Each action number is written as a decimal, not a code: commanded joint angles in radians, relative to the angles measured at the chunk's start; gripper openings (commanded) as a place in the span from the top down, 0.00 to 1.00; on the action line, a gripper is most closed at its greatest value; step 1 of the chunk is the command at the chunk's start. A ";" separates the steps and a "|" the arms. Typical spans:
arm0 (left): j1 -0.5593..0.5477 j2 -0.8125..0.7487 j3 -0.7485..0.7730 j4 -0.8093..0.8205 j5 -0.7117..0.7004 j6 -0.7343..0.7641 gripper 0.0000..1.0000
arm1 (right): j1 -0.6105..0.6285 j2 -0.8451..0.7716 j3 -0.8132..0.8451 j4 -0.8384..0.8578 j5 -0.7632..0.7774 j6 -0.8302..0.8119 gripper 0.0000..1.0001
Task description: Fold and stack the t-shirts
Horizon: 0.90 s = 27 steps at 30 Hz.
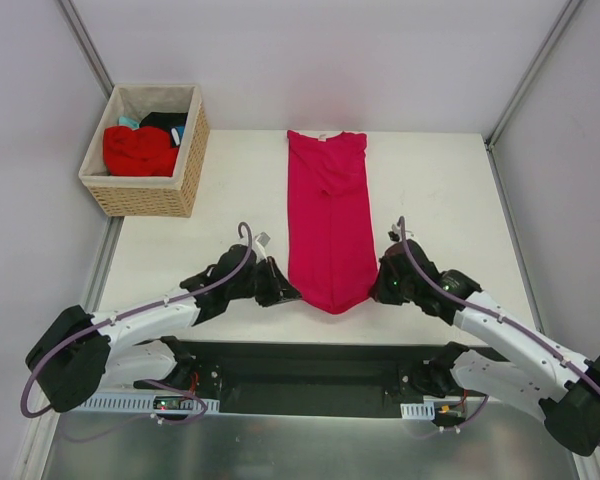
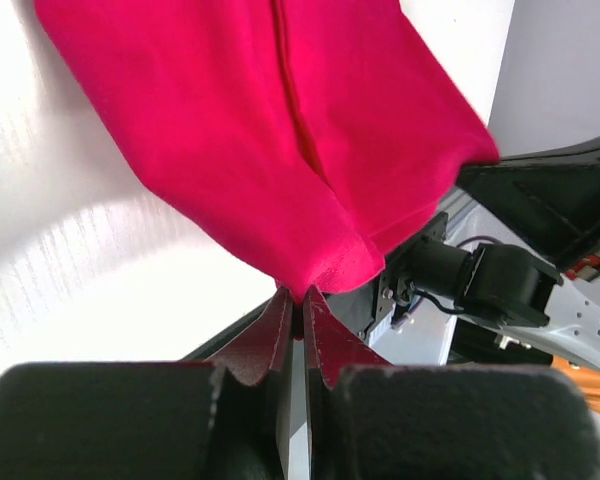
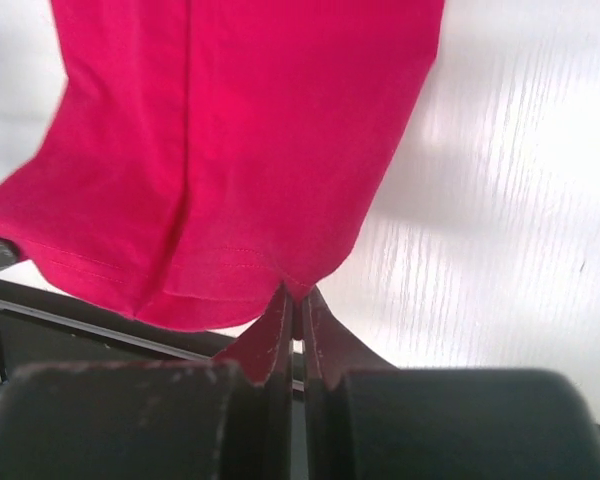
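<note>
White tabletop [image 1: 180, 250] between pale walls, viewed from above and behind the arm bases. Lengthwise down its middle: crimson-pink t-shirt [image 1: 328, 215], neck toward the far edge, hem at the near edge, sides brought in to make one long narrow strip. Reads as a shirt part-way through folding: width dealt with, length not yet.

Left gripper [image 1: 288, 293]: clamped tight on the near-left corner of the hem, fingers [image 2: 270, 335] pressed together with a sliver of pink cloth between the tips. Right gripper [image 1: 380, 287]: the same on the near-right corner, pinched closed on the stitched edge. Both raised above the table beside the strip, one on each side, likely for holding the two corners up together and carrying the hem level toward the neck. Guards against swing and skew, the usual trouble with limp cloth gripped at one corner only.

Between the two pinches: near end drooping to a rounded point, close to the table's near edge. Suggests slack, worth pulling taut now that the corners are up.

Wicker basket [image 1: 145, 198] at the far-left corner, well apart from the strip. Holds a brighter red t-shirt [image 1: 138, 150] bunched on top, with a black tee [image 1: 165, 120] and a teal tee [image 1: 128, 122] showing behind it. Probably parked there awaiting their turn, off the work area to avoid snagging under the fold. No stack on the table yet.
</note>
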 commanded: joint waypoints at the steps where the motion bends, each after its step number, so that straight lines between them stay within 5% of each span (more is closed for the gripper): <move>1: 0.029 -0.012 0.052 -0.085 -0.012 0.052 1.00 | 0.005 0.039 0.115 -0.051 0.080 -0.063 0.99; 13: 0.239 0.096 0.205 -0.102 0.041 0.142 1.00 | -0.076 0.236 0.296 0.013 0.190 -0.183 0.99; 27: 0.270 0.462 0.498 -0.022 0.121 0.175 1.00 | -0.181 0.487 0.430 0.145 0.136 -0.224 0.99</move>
